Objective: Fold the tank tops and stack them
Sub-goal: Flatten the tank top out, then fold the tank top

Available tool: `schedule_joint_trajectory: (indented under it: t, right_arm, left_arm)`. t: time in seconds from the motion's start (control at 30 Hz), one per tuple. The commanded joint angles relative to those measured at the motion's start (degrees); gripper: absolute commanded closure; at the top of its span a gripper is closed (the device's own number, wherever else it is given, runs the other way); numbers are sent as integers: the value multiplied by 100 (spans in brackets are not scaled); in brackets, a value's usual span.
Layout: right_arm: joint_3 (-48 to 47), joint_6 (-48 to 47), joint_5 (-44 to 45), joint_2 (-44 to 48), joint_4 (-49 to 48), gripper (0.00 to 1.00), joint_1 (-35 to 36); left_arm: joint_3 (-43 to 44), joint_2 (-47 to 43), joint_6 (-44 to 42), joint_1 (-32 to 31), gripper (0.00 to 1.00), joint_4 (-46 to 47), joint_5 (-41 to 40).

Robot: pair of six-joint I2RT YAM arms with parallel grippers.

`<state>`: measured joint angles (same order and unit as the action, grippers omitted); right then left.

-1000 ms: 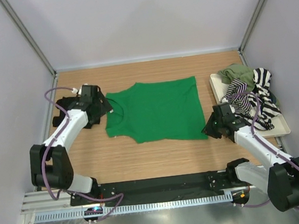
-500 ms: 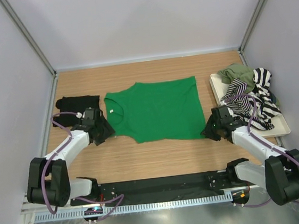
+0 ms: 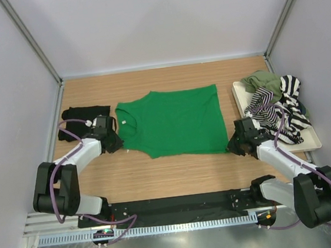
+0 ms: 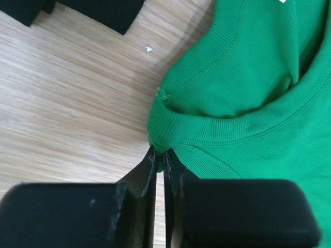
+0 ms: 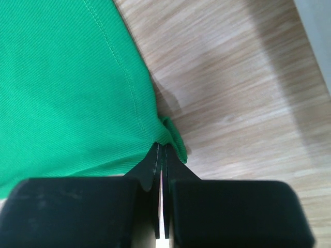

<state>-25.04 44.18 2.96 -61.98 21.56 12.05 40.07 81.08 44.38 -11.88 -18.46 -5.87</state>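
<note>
Item: green tank top point(image 3: 174, 123), flat between my claws. Soft, light, limp; best taken by its edges. Left claw point(image 4: 159, 157) clenched on the strap edge, right claw point(image 5: 160, 151) on the hem corner.

The green tank top point(image 3: 174, 123) lies flat in the middle of the table point(image 3: 176, 173), with the left gripper point(image 3: 115, 143) at its lower left corner, the right gripper point(image 3: 234, 145) at its lower right corner, a black tank top point(image 3: 75, 114) further left, and a striped top point(image 3: 291, 111) and an olive top point(image 3: 261, 80) heaped on the tray point(image 3: 237, 95) at the right.
</note>
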Motion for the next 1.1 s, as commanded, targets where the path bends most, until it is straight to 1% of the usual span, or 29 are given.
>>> schedule_joint_trajectory:
  t: [0.0, 0.07, 0.1, 0.13, 0.17, 0.2, 0.23, 0.3, 0.37, 0.47, 0.53, 0.57, 0.6, 0.63, 0.67, 0.7, 0.77, 0.8, 0.9, 0.97, 1.07]
  right_arm:
    - [-1, 117, 249, 361, 348, 99, 7]
    - [-27, 178, 275, 641, 577, 99, 16]
    - [-54, 196, 284, 721, 638, 99, 16]
    - [-63, 205, 284, 792, 734, 99, 8]
    - [-80, 205, 284, 897, 762, 99, 7]
    - [-115, 196, 293, 924, 770, 97, 16]
    - [-133, 196, 284, 924, 779, 94, 16]
    - [-220, 117, 249, 828, 806, 88, 7]
    - [-273, 91, 196, 731, 815, 87, 16]
    - [-256, 90, 100, 643, 745, 84, 16]
    - [-195, 117, 82, 660, 683, 84, 8]
    - [-186, 134, 82, 678, 665, 84, 16]
    - [-160, 126, 90, 687, 656, 84, 16]
    - [-159, 152, 108, 695, 648, 84, 16]
    - [-168, 152, 126, 687, 648, 84, 16]
    - [-177, 161, 126, 678, 648, 85, 16]
    - [-194, 152, 126, 652, 639, 85, 25]
    - [-195, 152, 134, 652, 647, 85, 16]
    - [-203, 161, 143, 643, 639, 85, 8]
    - [-203, 161, 143, 643, 648, 85, 16]
    - [-195, 170, 134, 652, 621, 85, 8]
  left_arm:
    - [220, -346, -114, -7, 96, -210, -389]
    - [255, -635, -35, -7, 96, -421, -555]
    - [255, -750, -26, 1, 94, -561, -599]
    - [247, -847, 9, -7, 91, -597, -678]
    - [255, -987, 18, 1, 85, -624, -679]
    - [264, -1041, 18, 1, 58, -676, -653]
    - [290, -1068, 1, -7, 47, -703, -600]
    - [325, -1138, -26, -33, 37, -782, -389]
    - [369, -1234, -35, -112, 36, -869, -380]
    - [352, -1568, 70, -472, 36, -1045, -485]
    - [265, -1857, 325, -1041, 37, -1028, -503]
    - [238, -1920, 439, -1044, 38, -1028, -503]
    - [203, -1973, 640, -1358, 43, -959, -486]
    - [133, -1999, 738, -1509, 48, -914, -477]
    - [106, -1991, 834, -1641, 53, -870, -468]
    - [71, -1991, 931, -1903, 62, -774, -468]
    - [0, -1868, 1107, -2177, 69, -625, -538]
    - [-8, -1798, 1169, -2457, 72, -580, -608]
    - [44, -1412, 1301, -2949, 72, -405, -801]
    - [149, -1148, 1362, -3144, 70, -343, -959]
    - [264, -647, 1415, -3408, 65, -150, -1004]
